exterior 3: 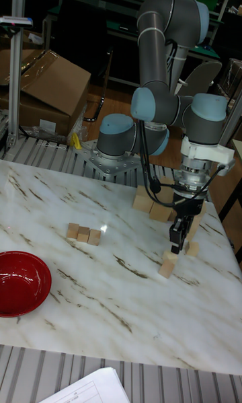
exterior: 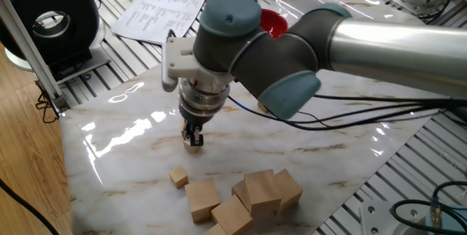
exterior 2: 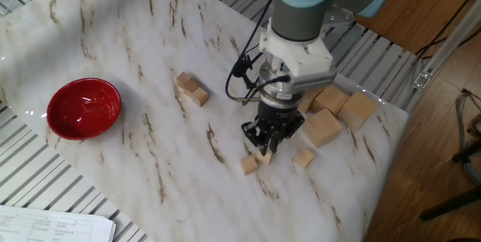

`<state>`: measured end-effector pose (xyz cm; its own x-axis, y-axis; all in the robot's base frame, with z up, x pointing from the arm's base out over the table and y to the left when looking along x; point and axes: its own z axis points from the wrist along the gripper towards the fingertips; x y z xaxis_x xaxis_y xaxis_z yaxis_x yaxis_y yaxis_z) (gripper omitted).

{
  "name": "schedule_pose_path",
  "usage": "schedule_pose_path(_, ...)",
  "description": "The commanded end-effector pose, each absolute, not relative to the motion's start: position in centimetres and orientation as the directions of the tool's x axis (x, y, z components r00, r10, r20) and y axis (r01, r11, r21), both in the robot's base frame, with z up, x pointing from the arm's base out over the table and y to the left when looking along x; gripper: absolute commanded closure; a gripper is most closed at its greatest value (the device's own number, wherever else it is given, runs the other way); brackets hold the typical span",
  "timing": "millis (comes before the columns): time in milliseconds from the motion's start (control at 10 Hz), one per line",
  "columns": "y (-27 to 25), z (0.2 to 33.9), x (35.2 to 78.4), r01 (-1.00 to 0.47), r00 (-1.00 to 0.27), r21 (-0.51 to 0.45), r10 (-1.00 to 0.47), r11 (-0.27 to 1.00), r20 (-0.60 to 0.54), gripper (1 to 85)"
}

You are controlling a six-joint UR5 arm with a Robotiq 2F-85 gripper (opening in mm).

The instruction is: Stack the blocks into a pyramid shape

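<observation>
My gripper (exterior: 193, 137) points straight down at a small tan block (exterior: 193, 142) on the marble table. Its fingers sit close around the block's top and look slightly apart. The other fixed view shows the gripper (exterior 2: 263, 146) over that block (exterior 2: 264, 156), with a second small block (exterior 2: 249, 164) just left and a third (exterior 2: 304, 158) to the right. A row of small blocks (exterior 2: 192, 88) lies farther off toward the red bowl. In the tall view the gripper (exterior 3: 176, 241) hangs over two close blocks (exterior 3: 168, 264).
Several larger wooden cubes (exterior 2: 323, 127) cluster behind the gripper near the table's edge (exterior: 241, 198). A red bowl (exterior 2: 83, 107) sits at the far side. Papers (exterior: 160, 9) lie off the marble slab on the slatted bench.
</observation>
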<state>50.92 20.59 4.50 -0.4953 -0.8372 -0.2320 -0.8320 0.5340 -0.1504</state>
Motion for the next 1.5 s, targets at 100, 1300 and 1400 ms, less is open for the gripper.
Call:
schedule_pose_path(100, 20.9, 3.7, 53.3, -0.828, -0.494, -0.153, -0.830, 0.540, -0.258, 58.7)
schedule_pose_path(1300, 22.0, 5.4, 51.3, -0.662, -0.735, 0.052, -0.634, 0.748, -0.243, 51.7)
schedule_pose_path(1400, 22.7, 5.5, 51.5, -0.609, -0.778, 0.087, -0.572, 0.788, -0.260, 51.0)
